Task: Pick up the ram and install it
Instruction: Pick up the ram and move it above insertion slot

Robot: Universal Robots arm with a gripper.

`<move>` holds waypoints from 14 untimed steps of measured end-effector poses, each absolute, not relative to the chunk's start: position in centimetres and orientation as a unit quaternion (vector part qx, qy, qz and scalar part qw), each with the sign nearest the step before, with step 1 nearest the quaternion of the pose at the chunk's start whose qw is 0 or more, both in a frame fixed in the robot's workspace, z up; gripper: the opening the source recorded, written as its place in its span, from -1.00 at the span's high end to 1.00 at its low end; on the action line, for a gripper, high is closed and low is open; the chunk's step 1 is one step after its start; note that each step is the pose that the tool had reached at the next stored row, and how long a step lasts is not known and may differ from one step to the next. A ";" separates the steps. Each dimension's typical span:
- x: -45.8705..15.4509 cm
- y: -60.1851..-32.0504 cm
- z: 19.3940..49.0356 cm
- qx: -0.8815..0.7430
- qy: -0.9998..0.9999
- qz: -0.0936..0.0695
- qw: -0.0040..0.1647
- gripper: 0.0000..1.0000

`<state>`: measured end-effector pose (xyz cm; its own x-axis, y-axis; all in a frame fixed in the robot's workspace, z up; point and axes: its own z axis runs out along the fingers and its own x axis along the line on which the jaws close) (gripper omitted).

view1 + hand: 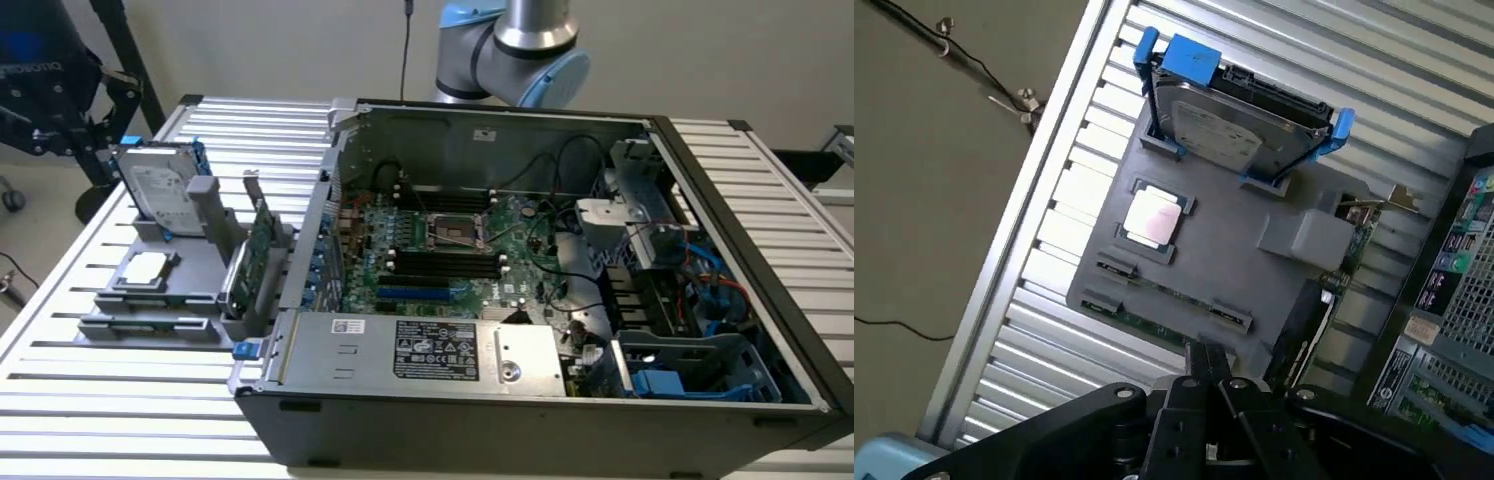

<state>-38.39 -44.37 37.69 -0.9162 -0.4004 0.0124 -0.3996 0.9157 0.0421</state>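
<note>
Hovering with jaws together near the ram [1144, 322], grey holder [1224, 250], slatted aluminium table [1054, 240], dull floor [934, 200] beyond.

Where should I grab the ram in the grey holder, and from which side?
Probably pinch the ram mid-length across its thin faces, coming down from above: it seems to stand on edge in the grey holder's outer slot, top edge exposed.

No legible text but the gripper's ROBOTIQ logo — print on the power-supply label [437, 352] too small
</note>
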 end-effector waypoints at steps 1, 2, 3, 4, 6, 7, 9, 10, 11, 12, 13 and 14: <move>-38.4 -44.4 37.7 0.213 -0.977 -0.019 0.011 0.79; -38.4 -44.4 37.7 0.222 -0.975 -0.019 0.011 0.79; -38.4 -44.4 37.7 0.231 -0.973 -0.019 0.011 0.79; -38.4 -44.4 37.7 0.240 -0.971 -0.019 0.011 0.79; -38.4 -44.4 37.6 0.257 -0.966 -0.019 0.011 0.79; -38.4 -44.4 37.6 0.266 -0.964 -0.019 0.012 0.79; -38.4 -44.4 37.6 0.284 -0.959 -0.018 0.012 0.79; -38.4 -44.4 37.6 0.293 -0.956 -0.018 0.012 0.79; -38.4 -44.4 37.6 0.301 -0.953 -0.018 0.012 0.79; -38.4 -44.4 37.6 0.310 -0.951 -0.018 0.012 0.79; -38.4 -44.4 37.6 0.318 -0.948 -0.018 0.013 0.79; -38.4 -44.4 37.6 0.327 -0.945 -0.018 0.013 0.79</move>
